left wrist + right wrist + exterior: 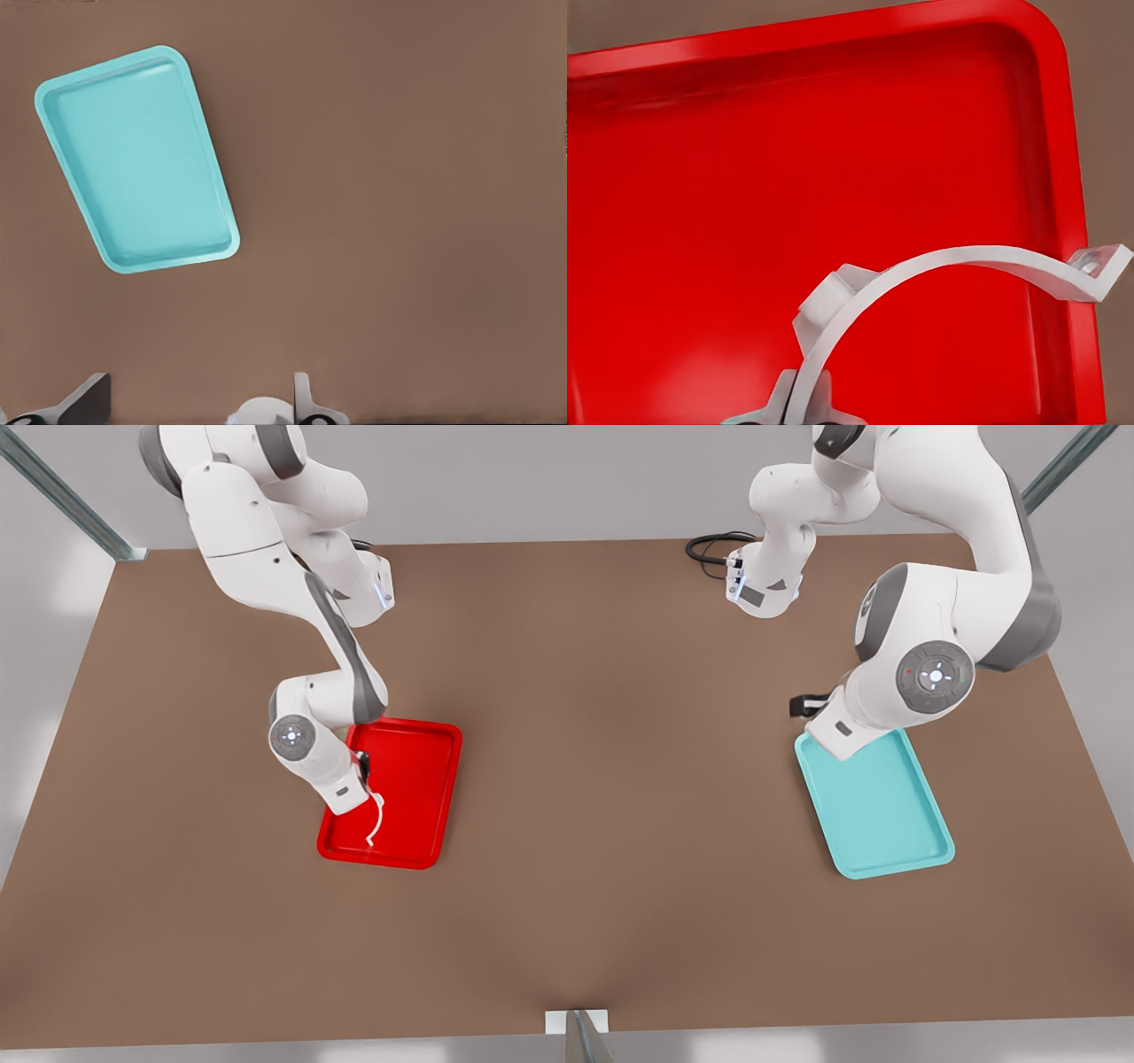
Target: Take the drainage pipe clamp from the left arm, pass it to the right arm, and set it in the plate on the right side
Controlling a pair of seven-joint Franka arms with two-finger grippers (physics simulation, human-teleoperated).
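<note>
The white half-ring drainage pipe clamp (pixel 379 815) hangs just over the red plate (pixel 447 731) at the front view's left. My right gripper (pixel 361 769) is shut on one end of it. In the right wrist view the clamp (pixel 966 258) arcs away from the fingertips (pixel 780 403) over the plate's floor (pixel 833 177), its free tab near the rim. Whether it touches the floor I cannot tell. My left gripper (pixel 808 706) hovers at the front view's right, beside the far corner of the teal tray (pixel 873 806). In the left wrist view its fingers (pixel 89 400) stand open and hold nothing.
The teal tray (pixel 142 159) lies bare on the brown table (pixel 602 779). A black cable loop (pixel 713 547) sits by an arm base at the back. Metal frame posts stand at the far corners and at the near edge's middle (pixel 578 1036).
</note>
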